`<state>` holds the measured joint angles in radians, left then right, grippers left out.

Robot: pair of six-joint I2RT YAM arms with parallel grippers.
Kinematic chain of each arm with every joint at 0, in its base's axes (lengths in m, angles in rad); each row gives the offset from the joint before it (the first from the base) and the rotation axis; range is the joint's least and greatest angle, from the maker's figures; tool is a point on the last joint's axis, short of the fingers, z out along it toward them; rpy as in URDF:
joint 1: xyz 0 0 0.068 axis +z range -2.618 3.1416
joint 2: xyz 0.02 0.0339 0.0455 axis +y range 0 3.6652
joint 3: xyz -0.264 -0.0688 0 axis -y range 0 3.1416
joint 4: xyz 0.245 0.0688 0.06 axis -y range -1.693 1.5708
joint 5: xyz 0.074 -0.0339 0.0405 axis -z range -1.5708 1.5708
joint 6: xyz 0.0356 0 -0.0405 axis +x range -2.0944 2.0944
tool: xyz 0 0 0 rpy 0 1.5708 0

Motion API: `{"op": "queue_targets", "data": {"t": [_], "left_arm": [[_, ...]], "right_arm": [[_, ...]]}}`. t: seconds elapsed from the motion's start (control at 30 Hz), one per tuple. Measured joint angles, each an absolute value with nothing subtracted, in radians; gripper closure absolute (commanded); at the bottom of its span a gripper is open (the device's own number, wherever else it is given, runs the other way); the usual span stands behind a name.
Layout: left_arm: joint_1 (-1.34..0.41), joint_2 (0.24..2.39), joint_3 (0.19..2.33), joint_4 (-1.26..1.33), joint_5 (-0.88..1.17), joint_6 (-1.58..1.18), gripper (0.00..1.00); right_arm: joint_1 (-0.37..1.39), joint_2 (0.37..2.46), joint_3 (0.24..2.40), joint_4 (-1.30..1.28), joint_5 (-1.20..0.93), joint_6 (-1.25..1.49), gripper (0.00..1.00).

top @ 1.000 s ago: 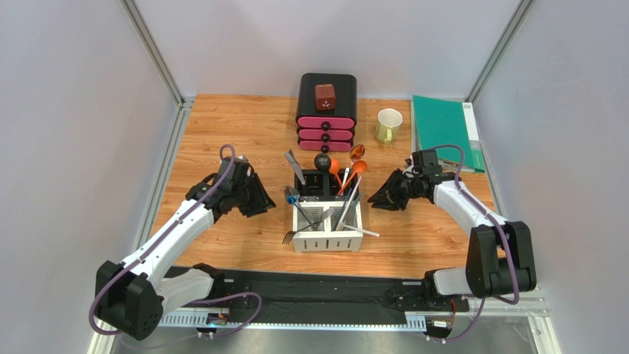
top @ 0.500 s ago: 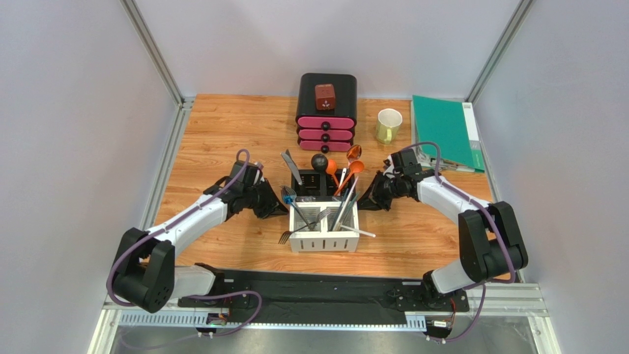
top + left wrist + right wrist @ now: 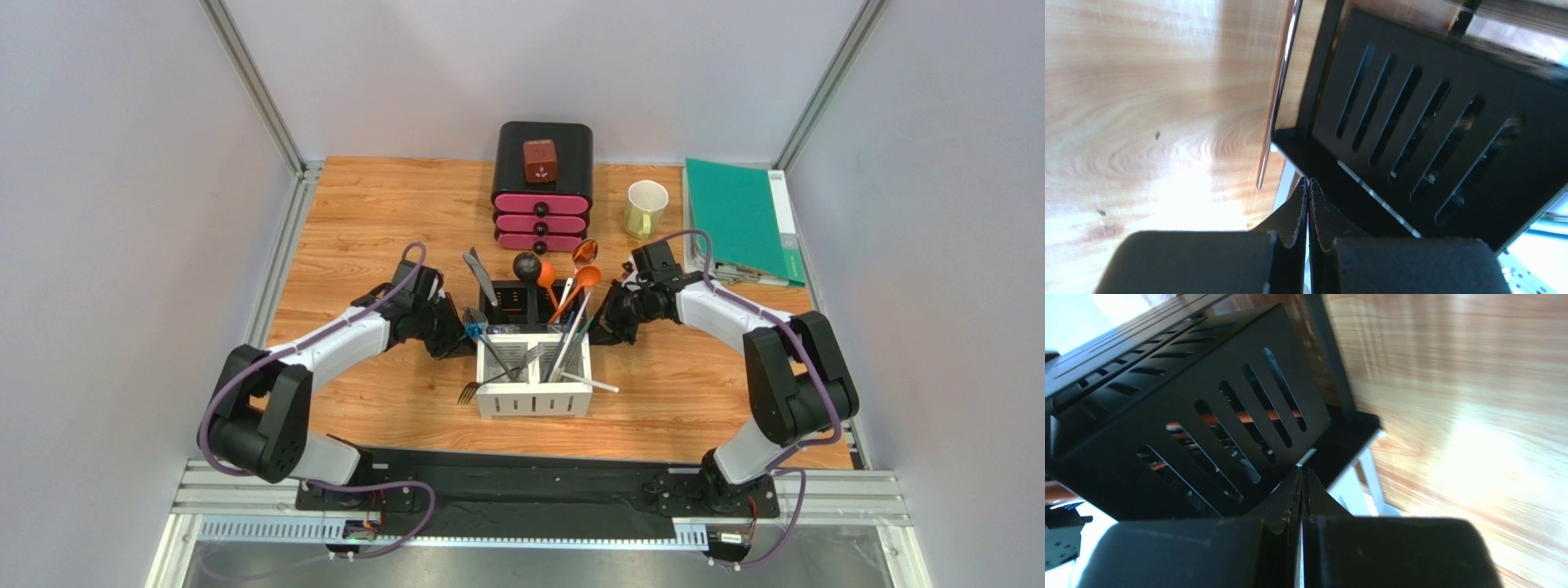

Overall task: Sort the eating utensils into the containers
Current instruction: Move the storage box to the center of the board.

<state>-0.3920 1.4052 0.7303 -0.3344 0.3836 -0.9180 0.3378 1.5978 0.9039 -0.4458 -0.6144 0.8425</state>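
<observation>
The caddy stands mid-table, white compartments in front and black ones behind. It holds orange spoons, a black spoon, a knife, a fork and other silver utensils. My left gripper is shut, with nothing seen between its jaws. Its tips touch the foot of the black slotted wall, and a slim silver utensil hangs beside it. My right gripper is also shut. Its tips rest against the opposite black wall, where an orange spoon shows through the slots.
A black-and-pink drawer box with a red-brown block on top stands behind the caddy. A pale green mug and a green folder lie at the back right. Metal frame posts run along both table edges.
Both arms have edged closer to the caddy's two sides. Both grippers have closed. The caddy has shifted slightly to the left.
</observation>
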Motion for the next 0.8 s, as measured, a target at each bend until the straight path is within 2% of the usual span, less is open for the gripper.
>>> {"op": "queue_targets", "data": {"t": [0.37, 0.8], "left_arm": [[-0.382, 1.490, 0.868, -0.331, 0.375, -0.884, 1.00], [-0.380, 1.545, 0.934, -0.358, 0.347, -0.860, 1.00]], "right_arm": [[0.363, 1.655, 0.980, -0.466, -0.591, 0.868, 1.00], [0.367, 1.678, 1.046, -0.540, -0.553, 0.864, 1.00]]}}
